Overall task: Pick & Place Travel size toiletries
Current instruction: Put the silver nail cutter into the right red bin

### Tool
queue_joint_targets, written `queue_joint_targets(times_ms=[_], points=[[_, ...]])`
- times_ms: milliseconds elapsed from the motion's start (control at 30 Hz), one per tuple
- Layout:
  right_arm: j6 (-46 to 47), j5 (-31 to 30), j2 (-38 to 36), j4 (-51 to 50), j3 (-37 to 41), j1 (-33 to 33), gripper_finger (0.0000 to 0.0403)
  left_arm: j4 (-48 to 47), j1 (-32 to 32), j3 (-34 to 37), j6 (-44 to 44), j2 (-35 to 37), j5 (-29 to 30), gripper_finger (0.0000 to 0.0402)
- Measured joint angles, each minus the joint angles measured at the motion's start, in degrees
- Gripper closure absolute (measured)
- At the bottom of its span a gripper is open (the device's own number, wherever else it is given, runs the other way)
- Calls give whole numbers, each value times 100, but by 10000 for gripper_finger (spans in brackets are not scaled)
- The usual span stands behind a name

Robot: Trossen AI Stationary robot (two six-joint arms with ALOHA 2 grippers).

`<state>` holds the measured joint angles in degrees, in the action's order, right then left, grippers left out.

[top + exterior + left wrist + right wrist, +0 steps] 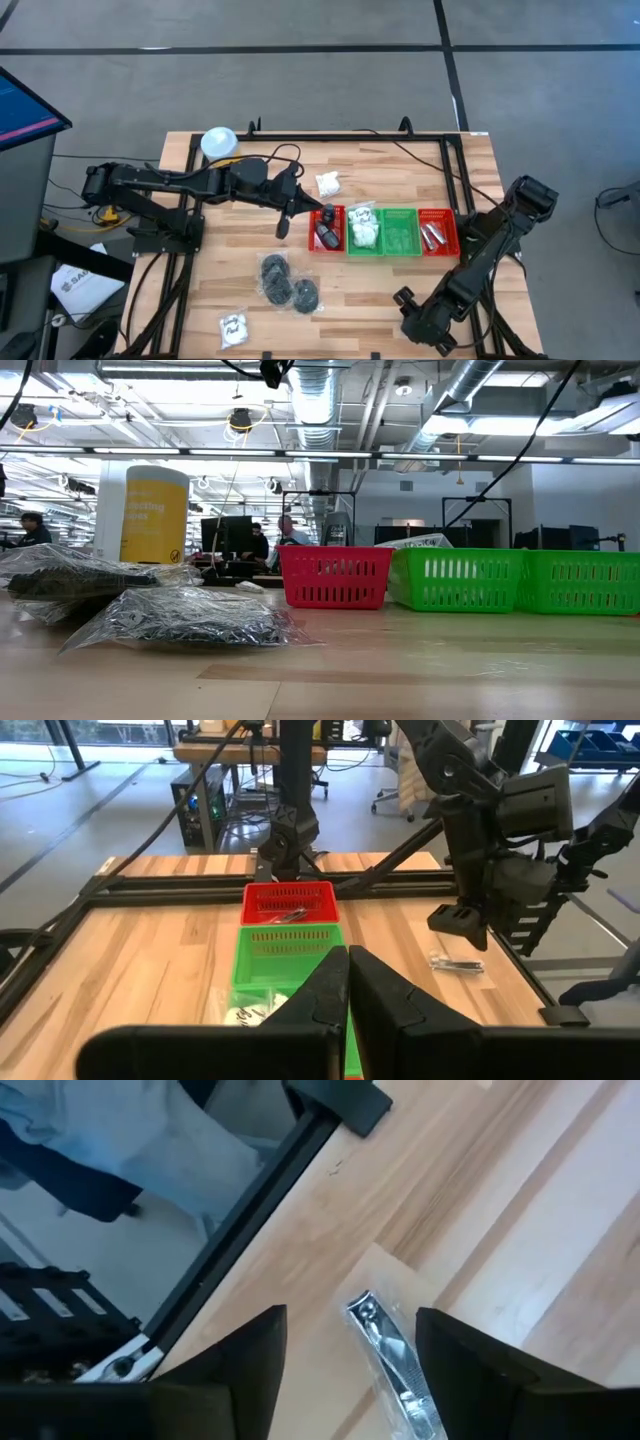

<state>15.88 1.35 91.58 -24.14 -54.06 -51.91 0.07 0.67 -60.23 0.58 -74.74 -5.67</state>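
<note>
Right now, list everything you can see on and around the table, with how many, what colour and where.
Compartment trays: four in a row, red, green, green, red, right of the table's middle.
Clear bags of black round pieces: three, near front edge, left of middle.
White sachets: one at front left, one behind the trays, more in the first green tray.
Silver nail clipper in clear wrap: one, on the wood under the right gripper.
Yellow cylinder with white lid: one, back left.
People: several, far behind the table in the low view.
Left gripper: shut, beside the left red tray.
Right gripper: open, front right.
</note>
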Motion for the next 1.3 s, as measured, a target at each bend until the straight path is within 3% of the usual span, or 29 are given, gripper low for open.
queue_joint_targets(times_ms=[467, 1100, 1300], points=[[-200, 6, 877, 215, 2, 32, 213, 17, 0, 0, 0, 0, 1, 398], [-587, -752, 904, -220, 74, 23, 215, 40, 0, 0, 0, 0, 0, 398], [-422, -886, 882, -179, 170, 25, 246, 40, 0, 0, 0, 0, 1, 398]])
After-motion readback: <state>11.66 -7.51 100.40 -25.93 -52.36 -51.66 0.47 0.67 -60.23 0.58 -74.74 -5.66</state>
